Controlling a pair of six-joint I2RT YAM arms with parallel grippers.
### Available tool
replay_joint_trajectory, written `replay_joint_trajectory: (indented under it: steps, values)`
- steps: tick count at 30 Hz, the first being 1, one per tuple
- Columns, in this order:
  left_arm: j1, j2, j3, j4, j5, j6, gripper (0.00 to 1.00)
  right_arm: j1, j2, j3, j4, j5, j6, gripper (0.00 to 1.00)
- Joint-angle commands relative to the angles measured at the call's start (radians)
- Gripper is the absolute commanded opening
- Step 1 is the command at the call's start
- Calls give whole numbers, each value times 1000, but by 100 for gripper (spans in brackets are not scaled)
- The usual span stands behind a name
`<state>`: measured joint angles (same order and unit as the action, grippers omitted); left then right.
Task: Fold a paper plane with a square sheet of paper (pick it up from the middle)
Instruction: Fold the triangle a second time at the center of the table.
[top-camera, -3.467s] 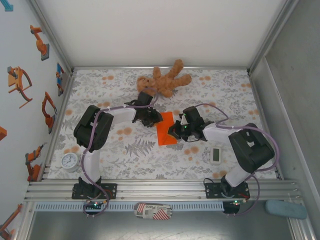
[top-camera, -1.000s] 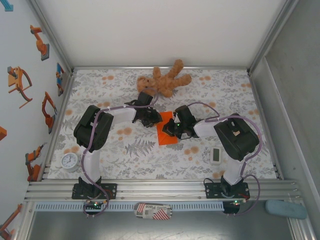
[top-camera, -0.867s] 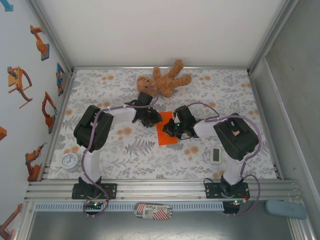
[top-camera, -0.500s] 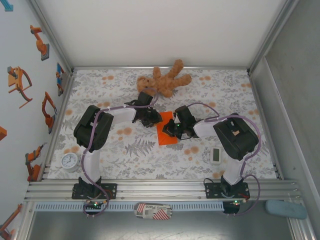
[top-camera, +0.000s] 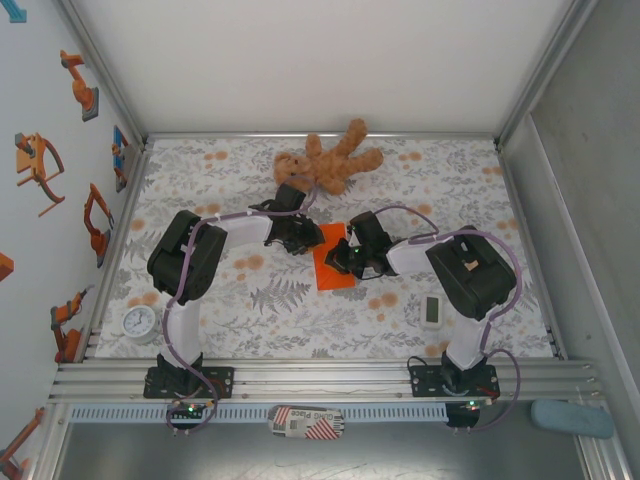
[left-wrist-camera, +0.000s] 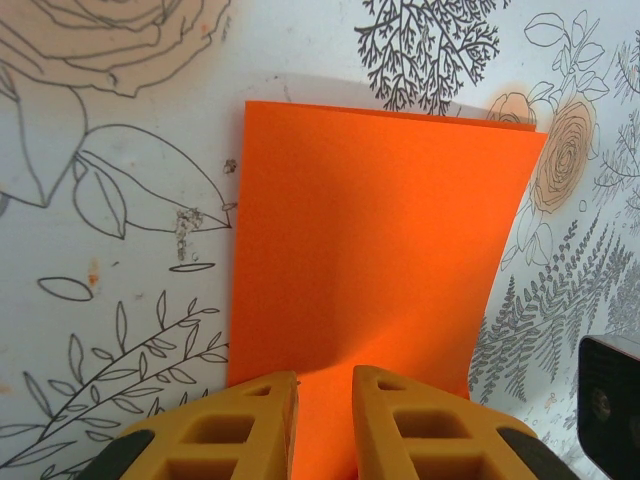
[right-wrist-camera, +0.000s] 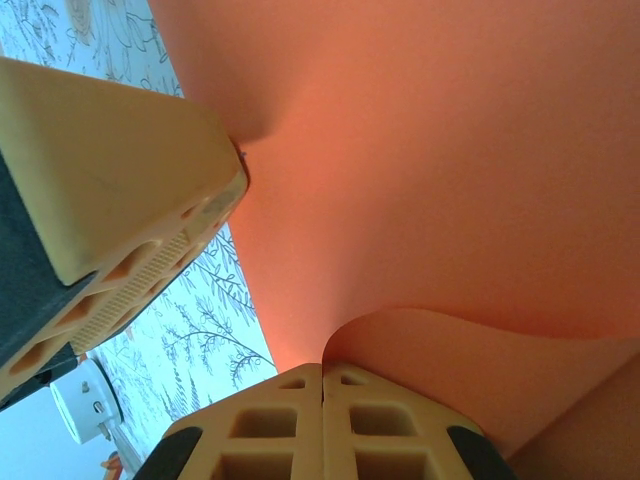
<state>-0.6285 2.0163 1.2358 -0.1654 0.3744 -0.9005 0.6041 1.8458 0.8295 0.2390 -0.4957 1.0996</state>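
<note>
The square sheet of paper (top-camera: 331, 268) lies as a narrow rectangle at mid-table, its long axis running near to far between the arms. The right gripper (top-camera: 348, 256) is near its left edge, fingers pressed together on a lifted, curling flap. The left gripper (top-camera: 303, 237) stands at the far-left corner, fingers a sliver apart — whether pinching, I cannot tell.

The right tool (top-camera: 346, 256) now sits further left in the frame, on the orange sheet (top-camera: 328, 270), with its elbow drawn inward.
</note>
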Motion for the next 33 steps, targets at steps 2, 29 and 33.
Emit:
replay_joint_trajectory:
  steps: [2,29,33]
  values:
    - [-1,22,-25,-72,-23,23,23,6,25,19,-27,31,-17,0]
    - [129,-298,-105,-112,-139,17,32,6,37,37,-50,28,-17,30]
    - [134,-359,-170,-103,-152,14,32,6,36,38,-47,20,-18,35]
